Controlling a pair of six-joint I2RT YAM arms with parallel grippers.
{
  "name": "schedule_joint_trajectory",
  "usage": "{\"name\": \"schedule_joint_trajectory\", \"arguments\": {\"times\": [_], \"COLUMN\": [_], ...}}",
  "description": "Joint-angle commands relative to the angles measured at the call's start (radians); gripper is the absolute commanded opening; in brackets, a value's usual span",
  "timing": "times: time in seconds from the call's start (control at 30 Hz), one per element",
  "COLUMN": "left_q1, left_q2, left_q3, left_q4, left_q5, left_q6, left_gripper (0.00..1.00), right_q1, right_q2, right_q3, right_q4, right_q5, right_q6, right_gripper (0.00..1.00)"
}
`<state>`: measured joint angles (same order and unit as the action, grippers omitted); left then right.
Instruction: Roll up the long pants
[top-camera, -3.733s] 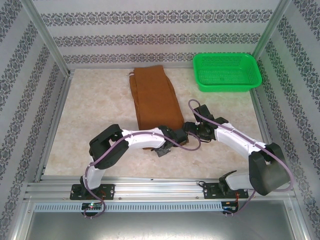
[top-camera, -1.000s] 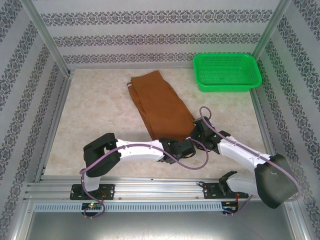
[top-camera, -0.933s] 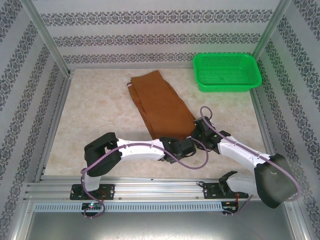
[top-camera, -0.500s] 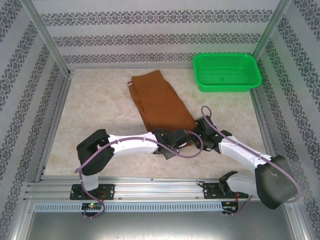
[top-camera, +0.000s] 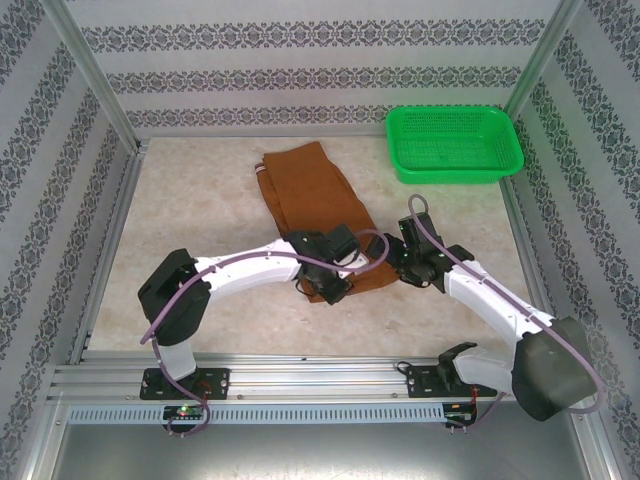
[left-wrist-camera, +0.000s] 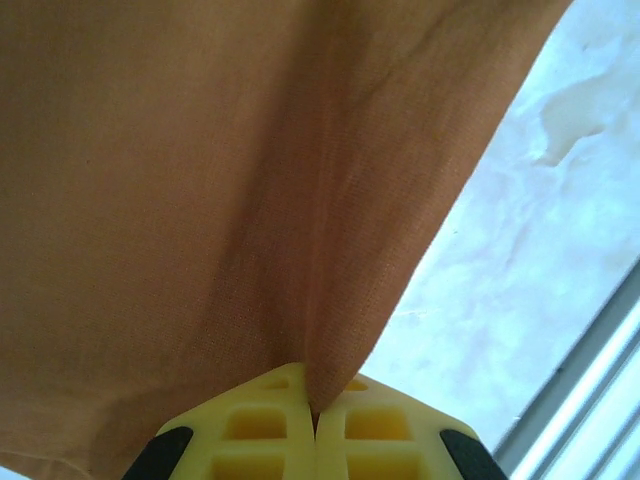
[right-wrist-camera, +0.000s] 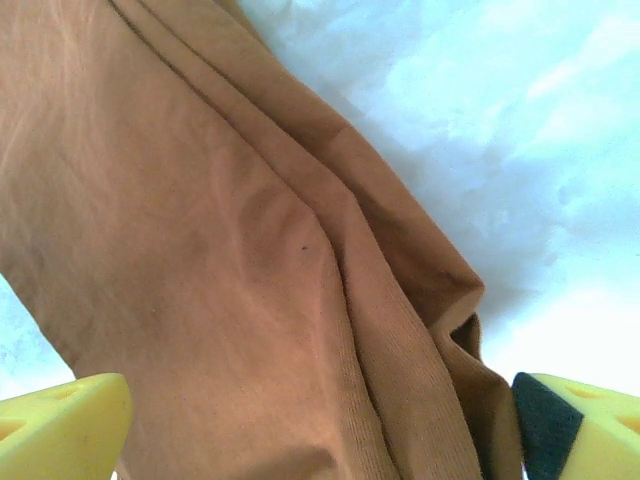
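Long pants (top-camera: 312, 200): rust-brown cloth, lying flat on the counter (top-camera: 190, 230). In the overhead view they run on a slant from the far centre-left toward the near centre. A pale strip shows at the far left corner of the cloth. The near end lies where the two arms meet, partly covered by the left wrist.

Left pincer (left-wrist-camera: 313, 392): yellow fingers (left-wrist-camera: 250, 430) pressed together with a pinched fold of the pants caught in the seam between them. From that pinch the cloth fans out in a tented ridge across the left wrist view. Its right-hand edge stands against the pale marbled counter, and a metal frame rail (left-wrist-camera: 590, 400) shows at the lower right corner.

Right pincer (right-wrist-camera: 315, 400): fingers held wide apart, one at each lower corner of the right wrist view, with cloth lying between them. The dark-padded right finger (right-wrist-camera: 575, 425) sits just beside the cloth's edge; contact cannot be confirmed. The material there shows several layered edges and long creases, ending in a bunched corner near that finger.

Green basket (top-camera: 455, 145): plastic mesh, at the far right corner of the counter, well apart from the pants and both arms.
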<state>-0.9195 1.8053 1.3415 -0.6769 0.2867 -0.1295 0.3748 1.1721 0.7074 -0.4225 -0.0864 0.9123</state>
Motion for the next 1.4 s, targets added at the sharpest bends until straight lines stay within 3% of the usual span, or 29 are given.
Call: {"name": "schedule_joint_trajectory", "arguments": {"times": [0.0,0.27,0.4,0.5,0.67,0.7,0.8,1.07,1.17,1.37], "left_q1": [0.032,0.189,0.246,0.260,0.319,0.338,0.383,0.432,0.432,0.432], "left_q2": [-0.056,-0.031,0.002,0.073,0.229,0.255,0.297,0.338,0.358,0.391], "left_q3": [-0.005,0.001,0.013,0.080,0.096,0.096,0.084,0.132,0.169,0.212], "left_q4": [0.005,0.131,0.177,0.095,0.139,0.152,0.202,0.143,0.089,0.035], "left_q5": [0.193,0.491,0.598,0.604,0.669,0.675,0.694,0.690,0.683,0.689], "left_q6": [-0.101,-0.320,-0.457,-0.458,-0.502,-0.513,-0.549,-0.504,-0.450,-0.378], "left_gripper": [0.00,0.00,0.00,0.00,0.00,0.00,0.00,0.00,0.00,0.00], "right_q1": [-0.040,-0.111,-0.116,-0.116,-0.115,-0.114,-0.114,-0.095,-0.077,-0.061], "right_q2": [-0.066,-0.127,-0.140,-0.143,-0.131,-0.125,-0.110,0.050,0.132,0.329], "right_q3": [-0.014,-0.007,0.006,0.005,0.028,0.030,0.039,0.103,0.144,0.232], "right_q4": [-0.042,-0.091,-0.089,-0.055,-0.025,-0.016,0.000,0.062,0.091,0.139], "right_q5": [0.030,0.014,-0.018,-0.056,-0.101,-0.108,-0.106,-0.179,-0.197,-0.239], "right_q6": [-0.008,-0.020,-0.021,-0.014,-0.007,-0.006,-0.003,-0.019,-0.029,-0.052], "right_gripper": [0.97,0.94,0.88,0.78,0.66,0.52,0.31,0.23,0.00,0.00]}}
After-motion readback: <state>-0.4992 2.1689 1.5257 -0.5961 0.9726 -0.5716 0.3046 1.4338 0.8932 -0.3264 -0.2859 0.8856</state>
